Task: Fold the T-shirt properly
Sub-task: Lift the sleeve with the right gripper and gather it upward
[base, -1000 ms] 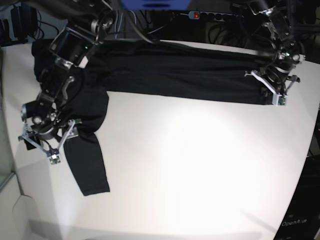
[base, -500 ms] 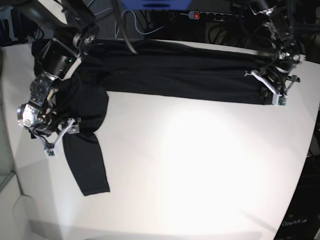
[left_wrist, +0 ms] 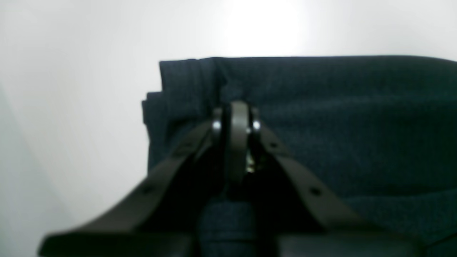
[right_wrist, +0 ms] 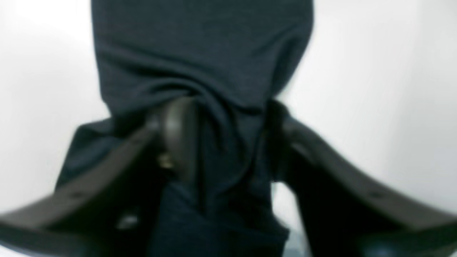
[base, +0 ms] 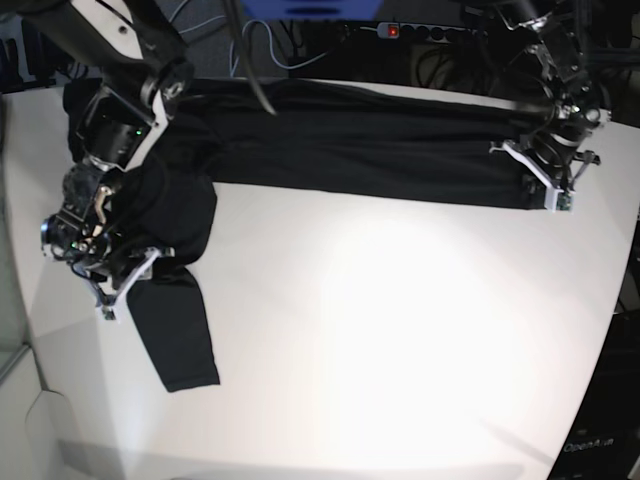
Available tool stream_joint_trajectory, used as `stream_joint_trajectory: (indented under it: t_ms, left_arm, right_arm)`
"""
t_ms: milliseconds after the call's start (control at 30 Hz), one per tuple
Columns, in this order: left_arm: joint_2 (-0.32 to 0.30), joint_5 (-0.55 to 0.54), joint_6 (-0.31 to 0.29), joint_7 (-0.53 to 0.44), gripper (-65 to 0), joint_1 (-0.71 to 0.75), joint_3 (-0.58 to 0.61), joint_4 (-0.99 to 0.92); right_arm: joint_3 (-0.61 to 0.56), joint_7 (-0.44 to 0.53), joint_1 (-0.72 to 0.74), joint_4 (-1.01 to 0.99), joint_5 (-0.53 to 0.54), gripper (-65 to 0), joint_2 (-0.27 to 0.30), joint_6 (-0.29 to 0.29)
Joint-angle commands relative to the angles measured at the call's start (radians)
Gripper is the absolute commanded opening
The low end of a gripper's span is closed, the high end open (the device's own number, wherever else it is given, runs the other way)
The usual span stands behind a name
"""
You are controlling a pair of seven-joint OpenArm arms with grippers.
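Note:
The black T-shirt [base: 350,140] lies along the far side of the white table [base: 380,330], with one long sleeve [base: 178,335] hanging toward the front left. My left gripper [base: 552,192] is at the shirt's right end, shut and empty above its folded edge [left_wrist: 185,82]; the closed fingertips [left_wrist: 235,117] hover above the cloth. My right gripper [base: 112,298] sits at the top of the sleeve. Its fingers [right_wrist: 178,132] stand on either side of a bunched fold of sleeve [right_wrist: 228,142]. The blur hides whether they pinch it.
A power strip [base: 420,30] and cables run behind the table's far edge. The table's left edge [base: 20,300] is close beside my right gripper. Bare white tabletop spreads from the centre to the front right.
My right gripper has swung onto the top of the sleeve, and its wide-open jaws have narrowed around the cloth. The left arm and the shirt's body have not moved.

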Motion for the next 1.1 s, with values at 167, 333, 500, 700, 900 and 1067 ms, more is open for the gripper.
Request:
stream_joint_trajectory:
  t_ms: [167, 333, 500, 700, 900, 1067]
  left_arm:
    - [0.006, 0.071, -0.011, 0.115, -62.4, 0.025, 0.001, -0.012]
    - [0.008, 0.071, -0.011, 0.115, -62.4, 0.025, 0.001, -0.012]
    - [0.006, 0.071, -0.011, 0.115, -62.4, 0.025, 0.002, -0.012]
    - [0.006, 0.071, -0.011, 0.115, -62.4, 0.025, 0.005, -0.012]
    - [0.005, 0.071, -0.011, 0.115, -62.4, 0.025, 0.004, -0.012]
    - [0.005, 0.071, -0.011, 0.115, -62.4, 0.025, 0.002, -0.012]
  right_arm:
    - [-0.036, -0.021, 0.005, 0.011, -0.003, -53.5, 0.007, -0.001]
    - [-0.096, -0.023, -0.009, 0.052, -0.003, -53.5, 0.030, -0.001]
    - [-0.189, -0.027, -0.095, 0.255, 0.000, -53.5, 0.030, -0.001]
    - [-0.320, -0.037, -0.202, 0.451, 0.004, -53.8, 0.024, -0.001]
    - [-0.350, -0.116, -0.219, 0.528, 0.040, -53.7, 0.018, -0.001]
    - [-0.317, -0.238, -0.172, 0.528, 0.039, -53.7, 0.043, -0.001]
